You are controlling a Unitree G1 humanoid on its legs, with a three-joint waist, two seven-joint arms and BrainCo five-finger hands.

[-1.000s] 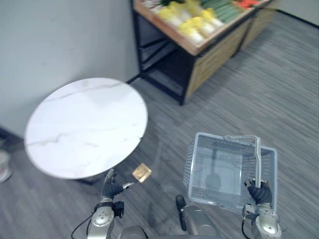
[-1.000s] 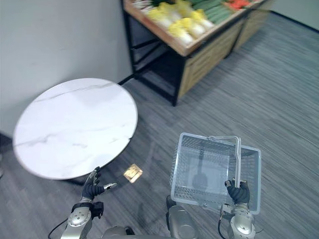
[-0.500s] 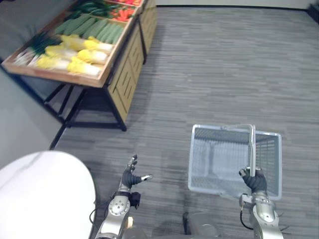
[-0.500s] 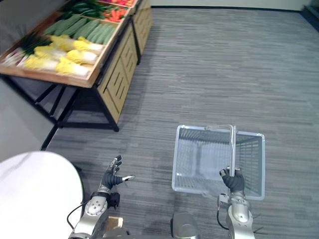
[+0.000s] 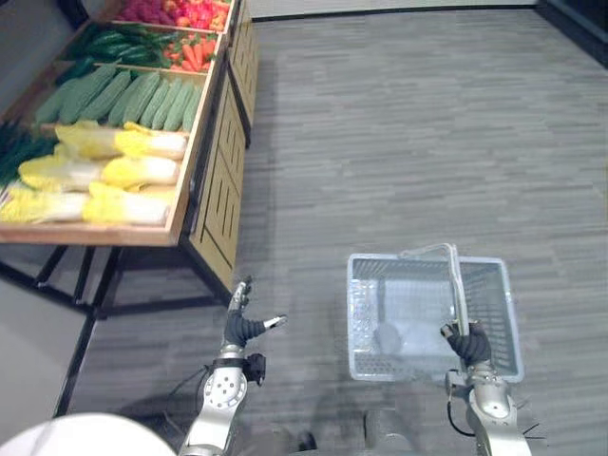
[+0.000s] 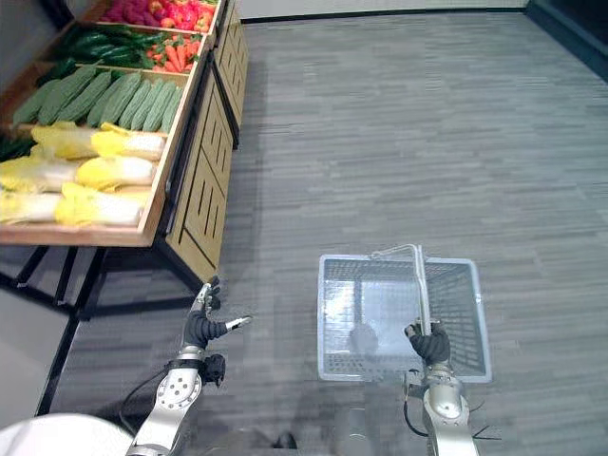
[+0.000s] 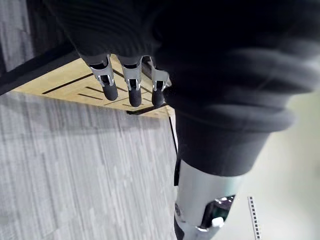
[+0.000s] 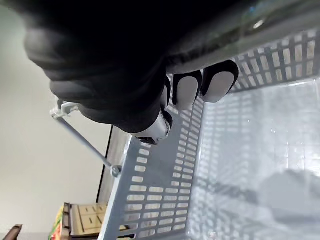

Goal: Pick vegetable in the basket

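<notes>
A pale perforated basket (image 5: pixel 353 313) hangs low at the right with nothing inside it. My right hand (image 5: pixel 468 344) is shut on its metal handle (image 5: pixel 456 285); in the right wrist view the fingers (image 8: pixel 190 87) curl round the handle above the basket's wall (image 8: pixel 160 190). My left hand (image 5: pixel 242 328) is open, with straight fingers (image 7: pixel 132 90), just short of the stand's near corner. On the wooden stand (image 5: pixel 217 161) at the left lie yellow-white cabbages (image 5: pixel 104 171), long green vegetables (image 5: pixel 123 95), carrots (image 5: pixel 195 52) and red produce (image 5: pixel 180 11).
The stand rests on a black metal frame (image 5: pixel 104 275) beside my left arm. An edge of a white round table (image 5: pixel 85 437) shows at the bottom left. Grey striped floor (image 5: pixel 399 133) stretches ahead and to the right.
The camera has swung round: the round table has slid off to the bottom left and the vegetable stand now fills the left side. Both hands keep their poses, the right still holding the basket.
</notes>
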